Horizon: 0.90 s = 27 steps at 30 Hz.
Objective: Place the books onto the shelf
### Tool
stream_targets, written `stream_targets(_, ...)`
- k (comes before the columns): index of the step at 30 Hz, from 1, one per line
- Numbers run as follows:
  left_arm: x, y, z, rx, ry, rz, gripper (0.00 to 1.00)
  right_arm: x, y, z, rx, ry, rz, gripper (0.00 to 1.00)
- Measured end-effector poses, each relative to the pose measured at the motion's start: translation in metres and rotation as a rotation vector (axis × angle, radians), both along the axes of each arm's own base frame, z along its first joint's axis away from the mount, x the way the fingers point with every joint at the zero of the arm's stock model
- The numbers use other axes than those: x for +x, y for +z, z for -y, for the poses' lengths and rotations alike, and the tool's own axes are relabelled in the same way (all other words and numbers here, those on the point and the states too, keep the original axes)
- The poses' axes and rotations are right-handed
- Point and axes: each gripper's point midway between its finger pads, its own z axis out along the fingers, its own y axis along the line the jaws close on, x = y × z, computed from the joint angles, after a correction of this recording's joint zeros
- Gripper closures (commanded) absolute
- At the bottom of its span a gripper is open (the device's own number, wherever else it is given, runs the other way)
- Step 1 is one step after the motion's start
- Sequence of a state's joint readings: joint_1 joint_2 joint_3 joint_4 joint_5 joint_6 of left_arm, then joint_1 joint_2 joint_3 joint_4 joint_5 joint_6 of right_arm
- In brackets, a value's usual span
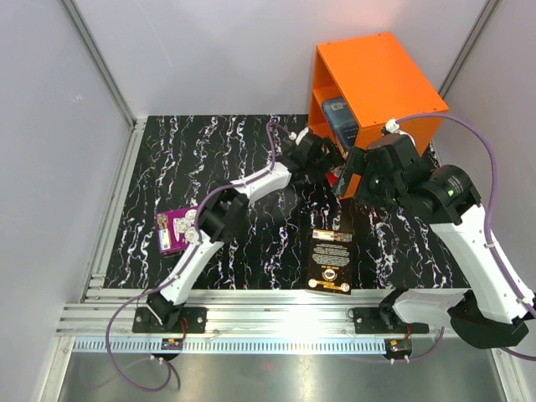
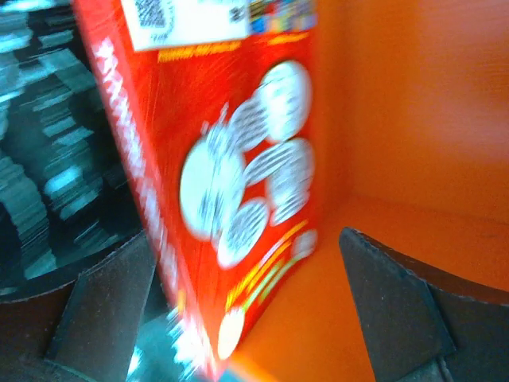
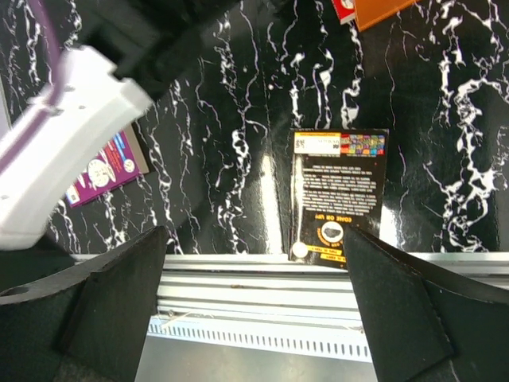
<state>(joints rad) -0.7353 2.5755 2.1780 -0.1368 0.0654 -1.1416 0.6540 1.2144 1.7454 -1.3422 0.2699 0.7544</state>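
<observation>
The thin red-and-white book [image 2: 238, 175] stands on edge and tilted, directly between the left arm's fingers [image 2: 103, 310]. Those fingers are spread wide. The book sits close against the left one and well clear of the right one, so nothing clamps it. Its long axis runs up and away from the wrist. Its lower edge meets the orange floor at the open front of the large bright orange box-shaped shelf [image 1: 377, 75]. Blur hides how far in it sits and which compartment this is. A grey-blue book [image 1: 336, 117] already stands inside the shelf.

I judge that the coming move turns on that lean. The book tips toward the left finger and the dark marbled surface [image 1: 251, 151], not toward the shelf's inner wall. Pulling straight back could let it fall outward, so a nudge inward looks safer.

The right arm's fingers [image 3: 398, 302] are also wide open and hold nothing, hanging above the surface. In the wrist view the flat black book with a gold emblem [image 1: 331, 260] lies between them. Its long axis points from the shelf toward the near metal rail, and its near end reaches that rail. The right arm's base is the nearer one to it. The purple-backed book [image 1: 173, 229] lies flat far to the left, beside the left arm, well apart from the shelf.
</observation>
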Motion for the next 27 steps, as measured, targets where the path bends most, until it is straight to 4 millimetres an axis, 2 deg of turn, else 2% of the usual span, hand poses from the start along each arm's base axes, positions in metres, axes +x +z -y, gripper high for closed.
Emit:
stream_targets(3,-0.016,0.000,-0.028,0.166,0.014,-0.043,0.01,-0.006,-0.007,0.003,0.000,-0.001,-0.018,0.00)
stream_targets(6,-0.031,0.011,-0.055,0.298,0.017,-0.055,0.01,-0.013,-0.015,0.004,0.005,0.006,-0.042,0.00)
stream_targets(13,-0.053,0.043,-0.117,0.569,0.044,-0.024,0.01,-0.029,-0.030,0.007,0.020,0.019,-0.087,0.00)
stream_targets(16,-0.074,0.051,-0.160,0.645,0.059,-0.053,0.01,-0.038,-0.034,0.003,0.040,0.054,-0.115,0.00)
stream_targets(18,-0.095,0.053,-0.212,0.679,0.103,-0.092,0.01,-0.044,-0.042,-0.002,0.050,0.088,-0.154,0.00)
stream_targets(21,-0.133,0.047,-0.319,0.745,0.229,-0.214,0.01,-0.052,-0.063,-0.014,0.058,0.141,-0.239,0.00)
stream_targets(22,-0.140,0.046,-0.353,0.754,0.296,-0.241,0.01,-0.053,-0.073,-0.019,0.063,0.160,-0.273,0.00)
stream_targets(25,-0.168,0.041,-0.427,0.781,0.453,-0.324,0.01,-0.052,-0.098,-0.039,0.076,0.216,-0.369,0.01)
stream_targets(27,-0.187,0.035,-0.463,0.786,0.531,-0.386,0.01,-0.046,-0.110,-0.052,0.076,0.251,-0.415,0.01)
